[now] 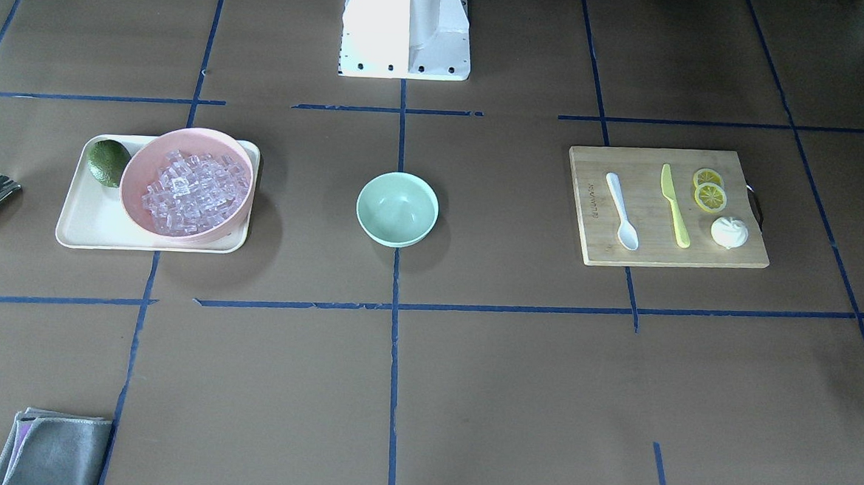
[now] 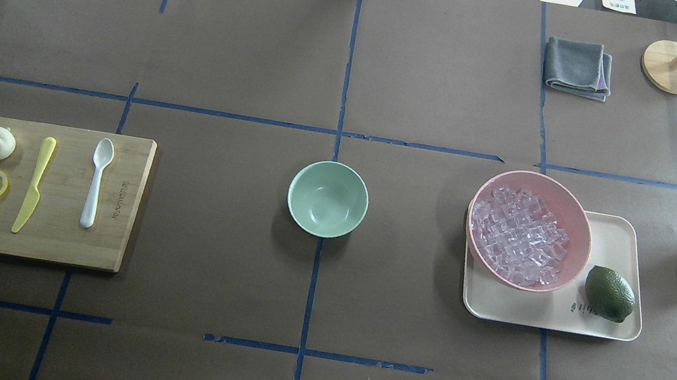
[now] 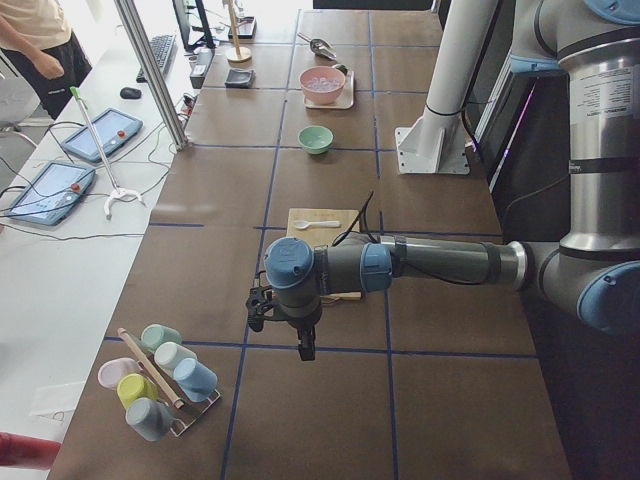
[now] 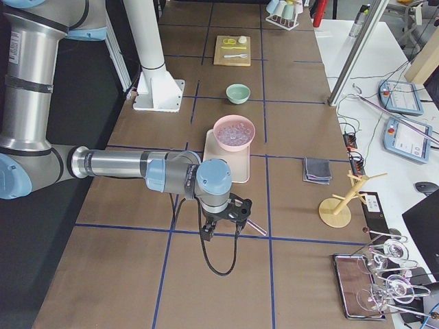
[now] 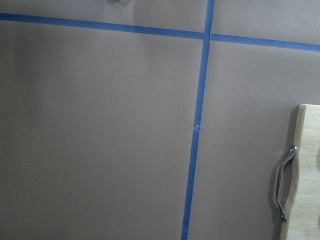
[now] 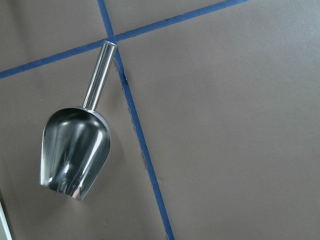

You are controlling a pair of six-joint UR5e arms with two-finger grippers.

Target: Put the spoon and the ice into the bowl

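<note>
Overhead exterior: spoon [image 2: 97,182] lies left on the board [image 2: 120,237]; ice [image 2: 518,235] is heaped right in the pink bowl [image 2: 586,236]; bowl [image 2: 328,198] stands between. Left claw [image 3: 290,335] and right claw [image 4: 223,232]: wide open. Slick cubes may slip from the grip.

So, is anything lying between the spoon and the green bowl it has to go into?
Nothing visible. The spoon lies on the cutting board, on the side towards the bowl, with only bare table between them. The knife is on the spoon's far side.

Left end effector [image 3: 283,325] and right end effector [image 4: 226,218] are wide open.
</note>
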